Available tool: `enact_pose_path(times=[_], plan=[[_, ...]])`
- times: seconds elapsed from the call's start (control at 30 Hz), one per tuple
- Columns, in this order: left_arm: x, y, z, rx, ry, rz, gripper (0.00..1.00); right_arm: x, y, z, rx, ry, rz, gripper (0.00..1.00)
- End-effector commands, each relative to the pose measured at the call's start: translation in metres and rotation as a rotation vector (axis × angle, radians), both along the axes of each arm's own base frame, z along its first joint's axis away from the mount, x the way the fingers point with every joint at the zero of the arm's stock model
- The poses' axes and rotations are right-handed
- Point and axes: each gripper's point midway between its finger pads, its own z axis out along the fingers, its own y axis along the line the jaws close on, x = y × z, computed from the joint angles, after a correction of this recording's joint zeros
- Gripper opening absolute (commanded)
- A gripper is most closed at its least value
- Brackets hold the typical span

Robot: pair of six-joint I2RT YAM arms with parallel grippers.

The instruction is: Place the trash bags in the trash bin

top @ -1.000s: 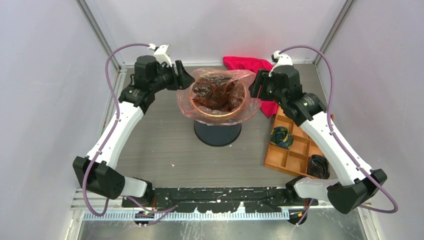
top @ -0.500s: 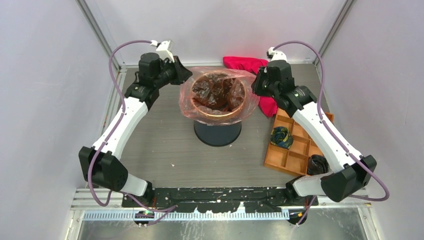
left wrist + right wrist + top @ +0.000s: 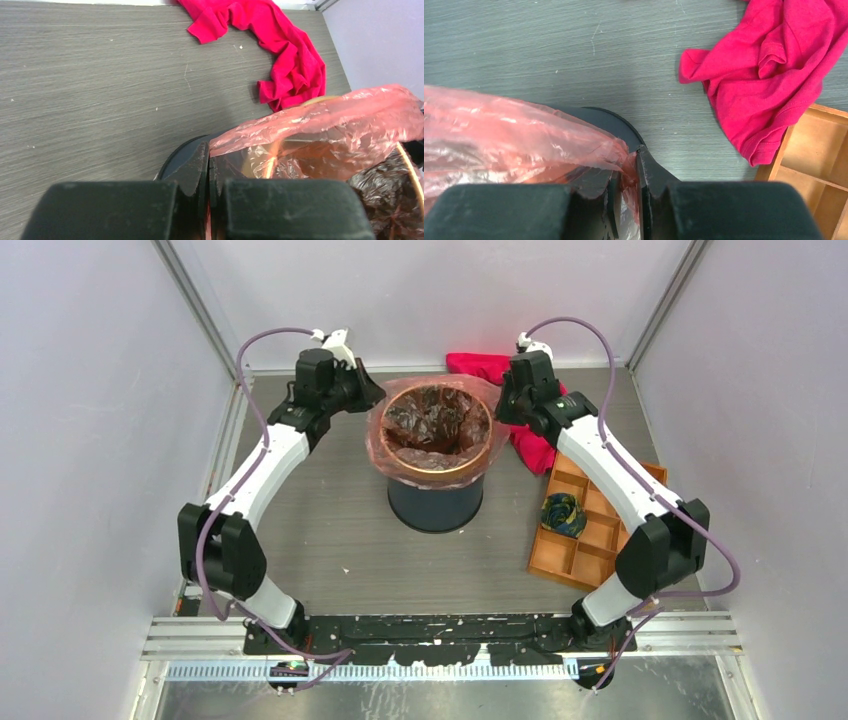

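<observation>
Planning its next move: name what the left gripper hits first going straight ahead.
Likely the trash bin's dark wall, right beyond the trash bag edge the left gripper pinches; depth is unclear.

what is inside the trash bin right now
The translucent red-pink trash bag lines the trash bin, its edge draped over the gold rim. Its crumpled film covers the bin's bottom.

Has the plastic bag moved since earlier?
Yes. The thin red-pink plastic bag drew inward, its flare closer to the gold rim of the navy cylindrical bin.
</observation>
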Motion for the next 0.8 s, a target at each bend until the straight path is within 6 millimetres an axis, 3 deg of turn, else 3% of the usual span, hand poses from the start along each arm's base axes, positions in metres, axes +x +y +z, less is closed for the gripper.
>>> enact_pose_path(times=[0.0,0.23,0.57,0.77], plan=[[0.015,0.003,-0.003,-0.014,-0.015,0.03,0.01,0.017,-0.001,0.015,0.046,-0.037,-0.048,0.2],[0.02,-0.002,-0.028,-0.015,0.058,0.021,0.01,0.02,-0.006,-0.001,0.049,0.01,-0.062,0.2],[0.011,0.003,-0.052,-0.02,0.13,0.053,0.0,0.001,-0.008,-0.022,0.062,0.061,-0.044,0.23],[0.007,0.011,-0.061,-0.001,0.151,0.086,0.01,-0.011,-0.008,-0.025,0.087,0.063,-0.036,0.32]])
